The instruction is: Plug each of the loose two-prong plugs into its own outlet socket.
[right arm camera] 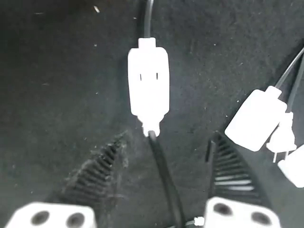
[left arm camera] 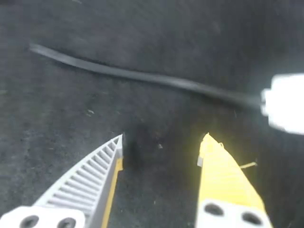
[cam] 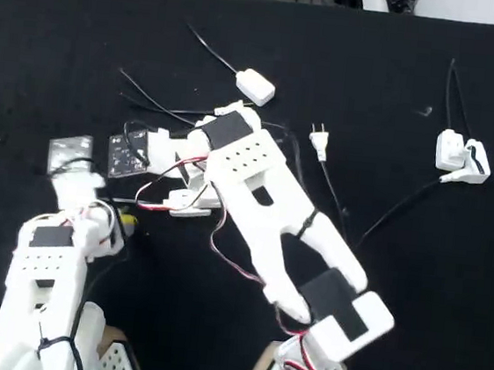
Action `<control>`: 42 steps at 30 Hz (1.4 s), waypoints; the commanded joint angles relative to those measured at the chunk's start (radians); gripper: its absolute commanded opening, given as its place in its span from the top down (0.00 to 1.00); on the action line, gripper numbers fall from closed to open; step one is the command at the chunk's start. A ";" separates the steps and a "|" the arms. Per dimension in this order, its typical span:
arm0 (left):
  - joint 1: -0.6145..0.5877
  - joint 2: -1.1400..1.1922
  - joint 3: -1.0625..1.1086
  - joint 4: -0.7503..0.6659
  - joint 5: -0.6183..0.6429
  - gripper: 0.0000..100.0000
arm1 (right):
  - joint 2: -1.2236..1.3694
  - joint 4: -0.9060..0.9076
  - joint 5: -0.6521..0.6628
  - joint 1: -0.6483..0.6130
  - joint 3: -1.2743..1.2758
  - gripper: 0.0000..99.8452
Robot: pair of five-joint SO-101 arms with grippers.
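Right gripper (right arm camera: 168, 137) is hovering low over the black table (right arm camera: 57, 57), its dark jaws spread wide and gripping nothing. Between them a cord (right arm camera: 164, 180) is running out to a white socket (right arm camera: 148, 85), which is lying flat just beyond the fingertips. Near that socket a white block (right arm camera: 254, 118) is lying with a pronged plug (right arm camera: 283, 142) touching it, prongs free. Left gripper (left arm camera: 163, 137) is likewise gaping and empty, one finger grey and one yellow, poised above bare cloth. A second cord (left arm camera: 142, 76) is crossing ahead of it toward a white body (left arm camera: 287, 107) too blurred to name.

From the high view, a loose plug (cam: 320, 141) is lying alone, well apart from a lone socket (cam: 255, 86) farther back.

As I judge it, the trouble is lying in the cords. If the right jaws are closing where they hang, they are catching cord rather than a plug body, and pulling would be dragging the unheld socket across the cloth. Any socket not pinned is likely sliding away when prongs are pushed at it, and prongs held crooked are missing the slots.

As for what is holding what, the socket's two face slots are showing empty. A small white fitting is sitting at its near end, and I cannot tell whether that is a seated plug. At the far right, a white pair (cam: 462, 159) is pressing together, seemingly a plug already in.
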 commanded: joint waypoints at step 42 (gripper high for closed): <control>-0.483 0.005 -0.084 -0.153 0.402 0.74 | 0.355 -0.049 -0.206 0.074 -0.263 0.99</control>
